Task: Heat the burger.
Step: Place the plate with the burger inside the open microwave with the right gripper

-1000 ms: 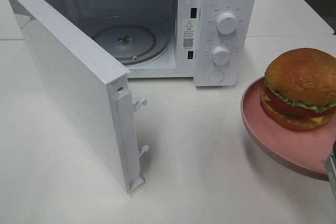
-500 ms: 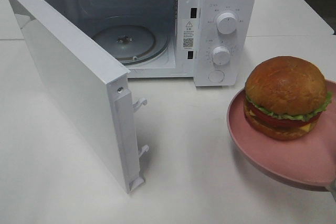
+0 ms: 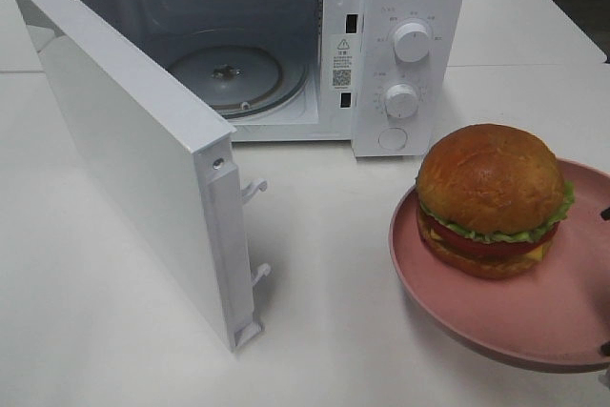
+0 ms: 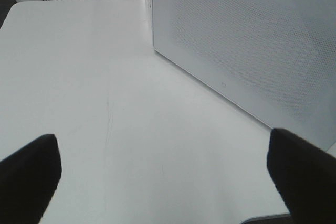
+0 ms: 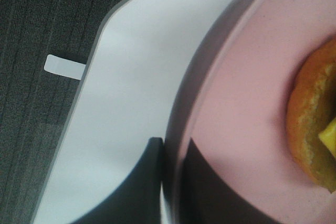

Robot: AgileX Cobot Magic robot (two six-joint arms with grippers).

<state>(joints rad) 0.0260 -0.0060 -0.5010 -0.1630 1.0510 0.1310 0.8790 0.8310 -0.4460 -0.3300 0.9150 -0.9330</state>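
Jaws: right tight on plate (image 5: pixel 233 82), left wide.

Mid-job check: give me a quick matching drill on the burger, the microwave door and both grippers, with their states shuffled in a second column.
1. burger
2. microwave door
3. right gripper
4. left gripper

A. swung open
B. open, holding nothing
C. sitting on the pink plate
D. clamped on the plate's rim

Pairs: 1-C, 2-A, 3-D, 4-B

My left gripper (image 4: pixel 167 182) holds its fingers (image 4: pixel 29 177) spread wide; my right gripper (image 5: pixel 176 184), lower right of the high frame, pinches the pink plate (image 5: pixel 236 103).
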